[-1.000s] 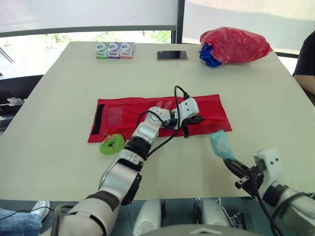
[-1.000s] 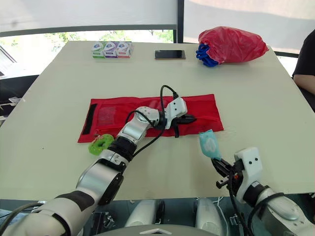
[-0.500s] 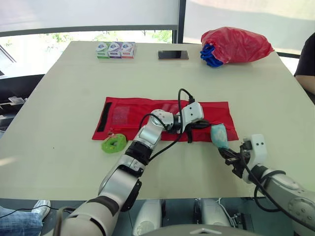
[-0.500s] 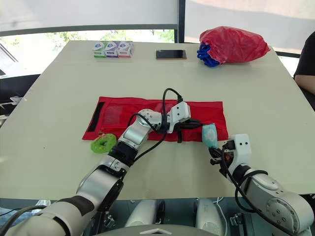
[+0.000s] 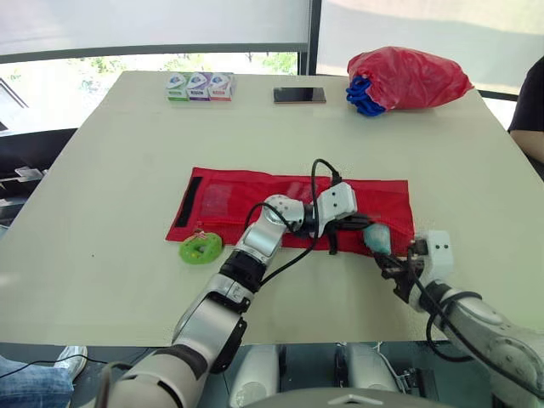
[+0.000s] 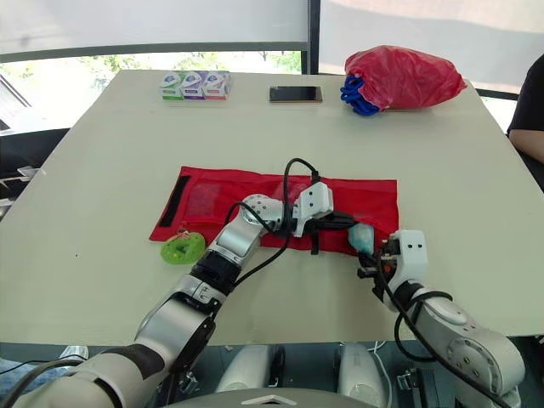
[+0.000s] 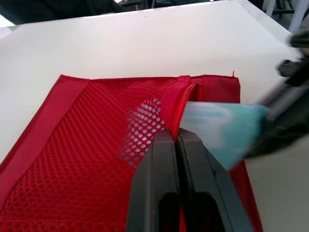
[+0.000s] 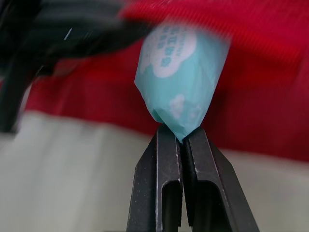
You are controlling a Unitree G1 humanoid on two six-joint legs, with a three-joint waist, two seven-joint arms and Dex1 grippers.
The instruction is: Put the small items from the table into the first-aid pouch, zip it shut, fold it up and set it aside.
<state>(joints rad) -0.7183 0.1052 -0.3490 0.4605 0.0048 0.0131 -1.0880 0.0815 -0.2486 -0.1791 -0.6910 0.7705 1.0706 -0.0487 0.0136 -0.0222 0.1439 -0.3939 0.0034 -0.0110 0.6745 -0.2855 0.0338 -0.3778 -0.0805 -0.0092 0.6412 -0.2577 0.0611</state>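
The red mesh first-aid pouch (image 5: 255,197) lies flat and unfolded in the middle of the table. My left gripper (image 7: 175,139) is shut on the pouch's red edge beside the opening near its right end, lifting it slightly. My right gripper (image 8: 182,137) is shut on the lower tip of a teal packet (image 8: 181,77). The packet (image 5: 378,237) leans against the pouch's opening, right next to the left gripper's fingers. A green ring-shaped item (image 5: 201,248) rests on the table at the pouch's front left corner.
Three small boxes (image 5: 198,87) and a phone (image 5: 299,95) lie along the far edge. A red plastic bag with something blue (image 5: 406,76) sits at the far right. A person's dark sleeve (image 5: 529,106) shows at the right edge.
My right gripper has carried the teal packet from the table's front right up to the pouch's opening. The left gripper has kept its hold on the pouch edge. The camera shifted a little.
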